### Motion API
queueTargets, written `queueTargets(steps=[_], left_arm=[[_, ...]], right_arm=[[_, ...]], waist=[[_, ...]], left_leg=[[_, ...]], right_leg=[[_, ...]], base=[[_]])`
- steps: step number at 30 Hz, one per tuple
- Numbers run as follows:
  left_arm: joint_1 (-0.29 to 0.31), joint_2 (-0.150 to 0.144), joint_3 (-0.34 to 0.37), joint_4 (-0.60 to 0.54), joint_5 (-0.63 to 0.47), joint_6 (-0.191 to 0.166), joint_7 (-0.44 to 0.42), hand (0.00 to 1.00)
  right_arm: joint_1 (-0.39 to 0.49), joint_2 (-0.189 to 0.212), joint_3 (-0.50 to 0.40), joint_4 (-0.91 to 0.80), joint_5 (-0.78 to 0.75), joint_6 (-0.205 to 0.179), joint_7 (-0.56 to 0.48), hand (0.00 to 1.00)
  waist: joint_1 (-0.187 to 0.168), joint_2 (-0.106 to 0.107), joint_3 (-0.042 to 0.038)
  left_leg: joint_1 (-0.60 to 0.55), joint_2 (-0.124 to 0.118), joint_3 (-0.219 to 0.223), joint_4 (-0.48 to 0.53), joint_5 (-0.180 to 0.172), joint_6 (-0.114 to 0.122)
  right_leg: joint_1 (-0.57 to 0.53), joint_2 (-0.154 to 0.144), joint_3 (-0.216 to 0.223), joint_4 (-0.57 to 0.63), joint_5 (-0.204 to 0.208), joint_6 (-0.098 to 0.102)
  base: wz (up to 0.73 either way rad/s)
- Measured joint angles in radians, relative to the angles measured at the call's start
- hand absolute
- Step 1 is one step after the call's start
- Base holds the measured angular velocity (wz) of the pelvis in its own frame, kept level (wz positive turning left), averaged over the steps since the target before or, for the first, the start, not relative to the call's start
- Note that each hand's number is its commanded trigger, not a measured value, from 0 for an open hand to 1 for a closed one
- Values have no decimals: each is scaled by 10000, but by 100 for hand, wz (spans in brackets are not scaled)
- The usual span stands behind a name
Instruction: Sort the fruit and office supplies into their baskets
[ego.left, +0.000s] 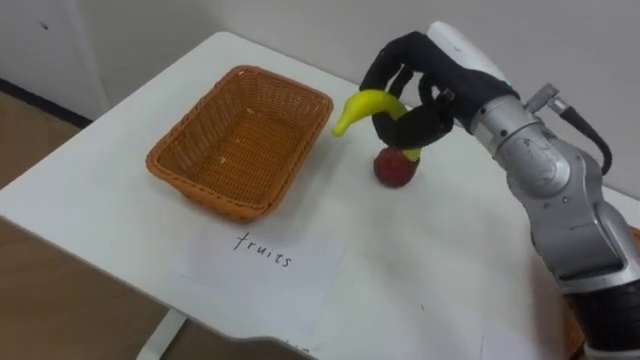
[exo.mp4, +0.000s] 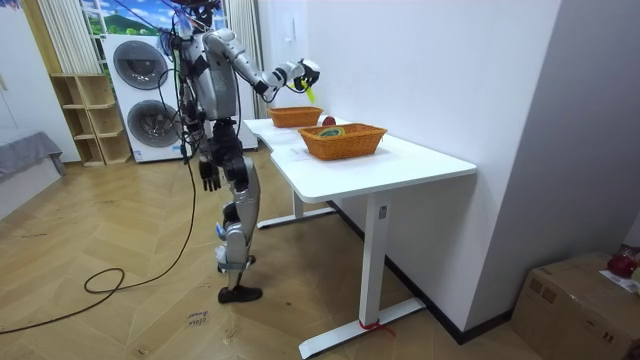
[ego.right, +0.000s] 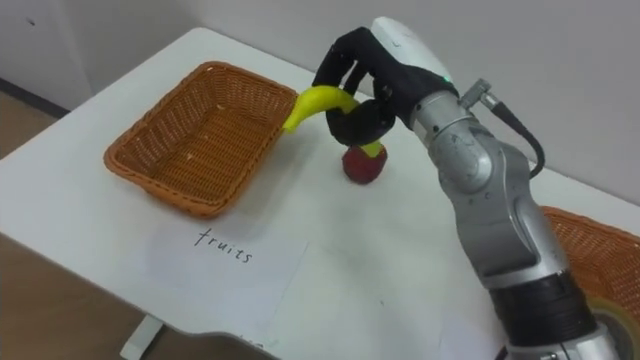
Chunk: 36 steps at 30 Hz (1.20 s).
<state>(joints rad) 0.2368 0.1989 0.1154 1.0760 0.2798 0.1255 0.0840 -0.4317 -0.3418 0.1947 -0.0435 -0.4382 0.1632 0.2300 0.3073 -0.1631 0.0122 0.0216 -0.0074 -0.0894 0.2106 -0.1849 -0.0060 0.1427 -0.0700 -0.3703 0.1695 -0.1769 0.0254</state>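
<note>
My right hand (ego.left: 425, 80) is shut on a yellow banana (ego.left: 362, 106) and holds it in the air just past the right rim of the empty wicker fruit basket (ego.left: 165, 165). The banana's free tip points toward the basket. Directly under the hand, a red apple (ego.left: 396, 167) rests on the white table (ego.left: 450, 270). A paper label (ego.left: 265, 252) with handwriting lies in front of the basket. The other wicker basket (ego.right: 590, 240) sits at the right, with things inside it. My left hand (exo.mp4: 209, 178) hangs relaxed by my hip in the room view.
The table's front edge (ego.left: 90, 245) runs close below the basket, with wooden floor beyond it. A wall stands right behind the table. In the room view I stand at the table's long side, with washing machines (exo.mp4: 140, 100) and shelves behind me.
</note>
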Motion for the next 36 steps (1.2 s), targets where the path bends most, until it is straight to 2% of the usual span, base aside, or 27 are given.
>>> queueTargets(steps=[4, 6, 9, 16, 21, 25, 29, 31, 36], left_arm=[[50, -68, 7, -101, 89, 90, 3, 0], [203, -90, 7, -335, 81, 214, 3, 0], [215, -104, 2, -396, 81, 237, 3, 0], [342, -94, 3, -638, 180, 335, 2, 0], [432, -74, -5, -1097, 524, 482, 1, 0], [446, -79, -6, -1266, 786, 663, -1, 0], [467, -80, -4, -1356, 871, 769, 0, 0], [524, -83, -5, -1354, 868, 786, 0, 0], [699, -84, -4, -1338, 862, 892, 0, 0]], right_arm=[[-238, 143, 27, 3, 43, 7, -378, 100], [-245, 408, 36, 32, 34, 14, -557, 100], [-250, 434, 175, 167, 59, 17, -782, 100], [-618, 707, 236, 1214, 498, 87, -1209, 100], [-862, 731, 608, 1402, 1028, 133, -1713, 100], [-882, 928, 806, 1404, 1158, 140, -1961, 100], [-975, 954, 1009, 1459, 1171, 220, -2155, 100], [-1008, 978, 1016, 1588, 1159, 231, -2344, 100], [-1008, 1079, 1187, 1879, 1141, 228, -2643, 100]], waist=[[100, 62, 44], [183, 105, 76], [266, 157, 106], [373, 200, 86], [608, 204, 59], [770, 219, 37], [892, 226, 20], [1088, 233, 10], [1090, 253, 18]], left_leg=[[-5, -47, -62, 26, 14, 22], [-16, -61, -80, 25, 14, 24], [-79, -108, -234, 45, 26, 44], [-206, -236, -264, 89, 80, 117], [-311, -237, -283, 92, 83, 123], [-321, -242, -324, 97, 83, 123], [-330, -274, -513, 125, 84, 122], [-315, -272, -527, 121, 84, 121], [-294, -323, -682, 136, 88, 123]], right_leg=[[23, -35, -142, -1, -8, 14], [61, -46, -166, 1, -9, 14], [65, -76, -286, 2, -15, 24], [-34, -197, -440, 10, -60, 100], [-88, -201, -485, 15, -60, 100], [-77, -200, -530, 19, -60, 100], [8, -203, -718, 18, -60, 101], [49, -199, -724, 16, -66, 110], [155, -213, -777, 6, -97, 160]], base=[[9], [3], [10], [5], [0], [4], [13], [6], [10]])
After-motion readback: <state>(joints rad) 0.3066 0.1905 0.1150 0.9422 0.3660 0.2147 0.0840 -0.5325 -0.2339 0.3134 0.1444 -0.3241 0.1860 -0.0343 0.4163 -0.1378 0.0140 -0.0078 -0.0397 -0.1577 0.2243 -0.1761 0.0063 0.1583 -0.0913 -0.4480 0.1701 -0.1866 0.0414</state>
